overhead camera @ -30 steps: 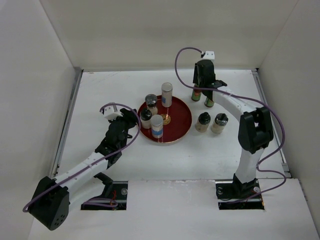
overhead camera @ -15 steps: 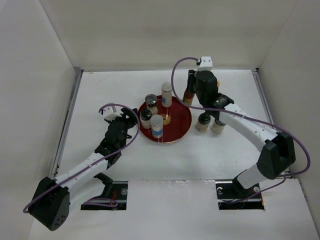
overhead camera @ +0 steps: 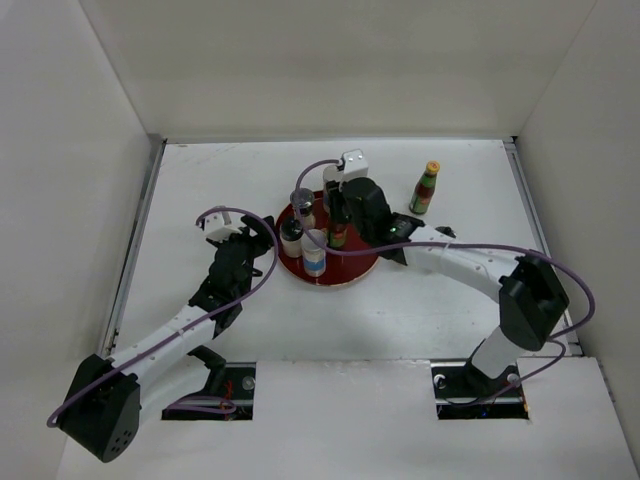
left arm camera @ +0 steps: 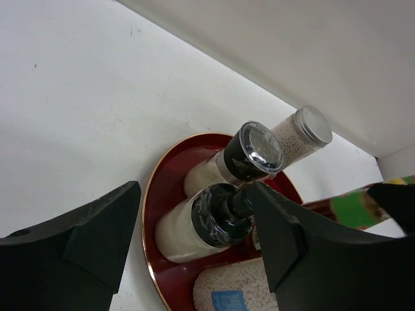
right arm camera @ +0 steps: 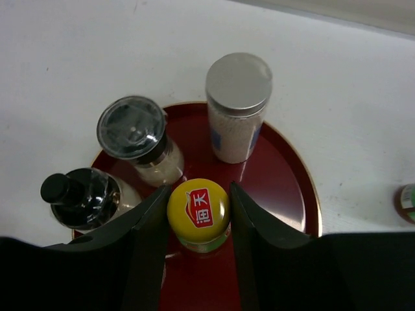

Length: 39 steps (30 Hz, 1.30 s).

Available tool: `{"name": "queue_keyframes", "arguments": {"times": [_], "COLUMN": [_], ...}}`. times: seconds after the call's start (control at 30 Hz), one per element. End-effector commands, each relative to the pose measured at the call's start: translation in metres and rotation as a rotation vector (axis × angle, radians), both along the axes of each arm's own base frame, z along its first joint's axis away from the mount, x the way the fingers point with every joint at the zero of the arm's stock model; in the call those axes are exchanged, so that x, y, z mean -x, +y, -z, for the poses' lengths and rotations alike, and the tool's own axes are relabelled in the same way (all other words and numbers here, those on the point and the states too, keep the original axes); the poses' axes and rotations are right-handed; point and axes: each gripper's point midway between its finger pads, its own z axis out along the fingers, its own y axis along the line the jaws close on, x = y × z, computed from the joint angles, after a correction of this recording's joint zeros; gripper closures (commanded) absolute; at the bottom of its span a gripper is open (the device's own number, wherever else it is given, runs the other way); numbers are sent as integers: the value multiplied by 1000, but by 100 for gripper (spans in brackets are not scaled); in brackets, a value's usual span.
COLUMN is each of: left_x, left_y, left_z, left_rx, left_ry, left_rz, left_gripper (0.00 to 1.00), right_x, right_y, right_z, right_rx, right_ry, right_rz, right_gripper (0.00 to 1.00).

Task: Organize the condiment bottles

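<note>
- My right gripper (right arm camera: pixel 198 194) is clenched on the slim dark sauce bottle with a yellow cap (right arm camera: pixel 198 210), one finger on each side of the cap.
- That bottle is upright over the round red tray (right arm camera: pixel 305 194); I cannot tell whether its base touches.
- Near it on the tray stand a silver-lidded jar (right arm camera: pixel 238 107), a clear-lidded shaker (right arm camera: pixel 133 133) and a black-capped shaker (right arm camera: pixel 81 194).
- My left gripper (left arm camera: pixel 194 227) is released, jaws apart and grasping nothing, just beside the tray's left rim.
- A second dark sauce bottle (overhead camera: pixel 426 188) stands on the white table (overhead camera: pixel 200 180), well apart from the tray.
</note>
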Motion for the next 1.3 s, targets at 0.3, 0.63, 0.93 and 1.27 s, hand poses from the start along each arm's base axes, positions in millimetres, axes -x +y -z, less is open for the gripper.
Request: {"name": "queue_keyframes", "arguments": {"times": [0.3, 0.63, 0.93, 1.27], "left_x": [0, 0, -1, 0], "left_y": [1, 1, 0, -2], "left_z": [-12, -9, -11, -9], "left_rx": [44, 42, 43, 41], "left_ry": [-50, -44, -46, -41], "left_rz": [4, 3, 3, 12], "left_gripper": [32, 31, 30, 30], "right_x": [-14, -10, -9, -73], "right_y": [53, 57, -2, -207], "right_z": [-55, -41, -94, -54], "right_rx": [-95, -63, -227, -91], "right_ry": [-211, -213, -231, -106], "right_rz": [1, 1, 51, 554], "right_gripper": [71, 34, 11, 32]}}
